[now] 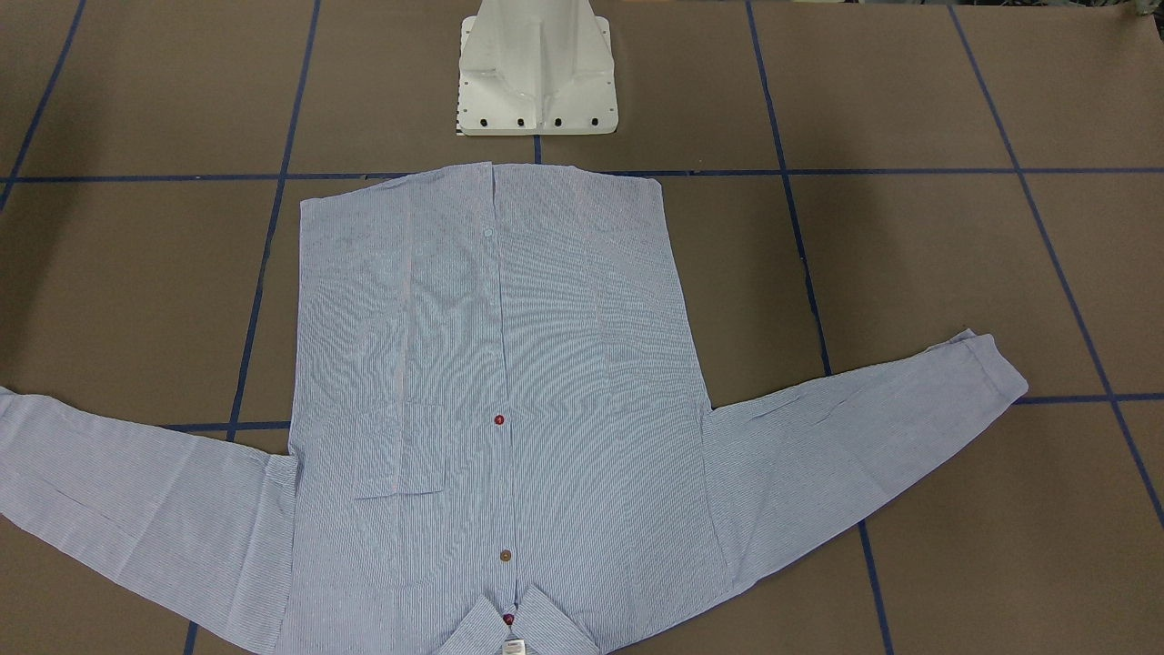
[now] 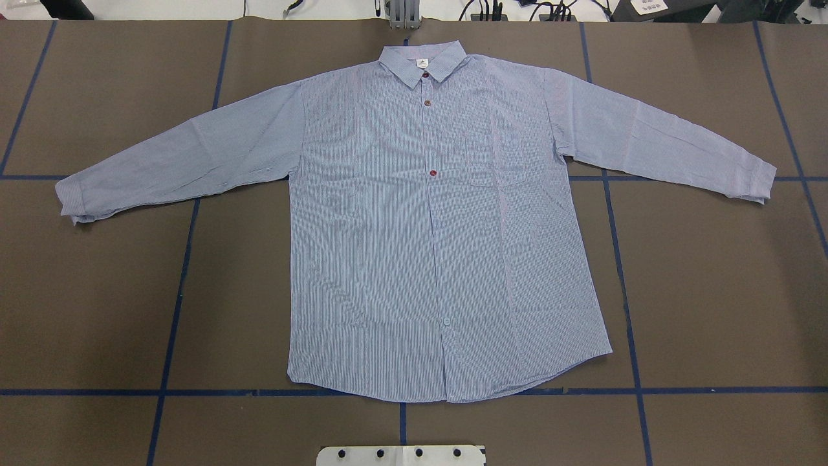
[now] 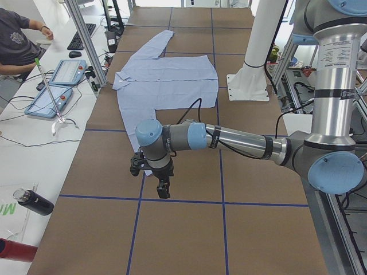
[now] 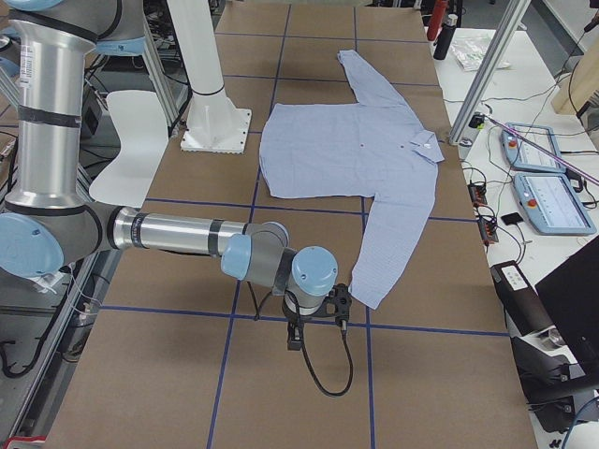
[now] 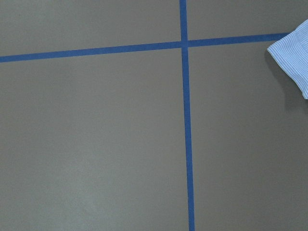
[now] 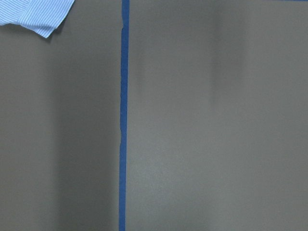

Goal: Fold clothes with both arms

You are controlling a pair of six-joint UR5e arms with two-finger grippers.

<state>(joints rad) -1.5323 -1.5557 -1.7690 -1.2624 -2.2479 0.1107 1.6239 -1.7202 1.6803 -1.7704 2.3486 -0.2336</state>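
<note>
1. Since the shirt lies flat and front up in the middle of the counter, collar at the far edge and both sleeves spread wide, no fold is made yet.
2. The left fingers hang over bare counter near the left cuff, and the right fingers near the right cuff. I cannot tell whether either pair is apart or together.
3. By my judgement everything is left: sleeves in, then body.

Mostly just brown worktop here, with a blue tape line running top to bottom and a striped shirt cuff poking in top-left.
</note>
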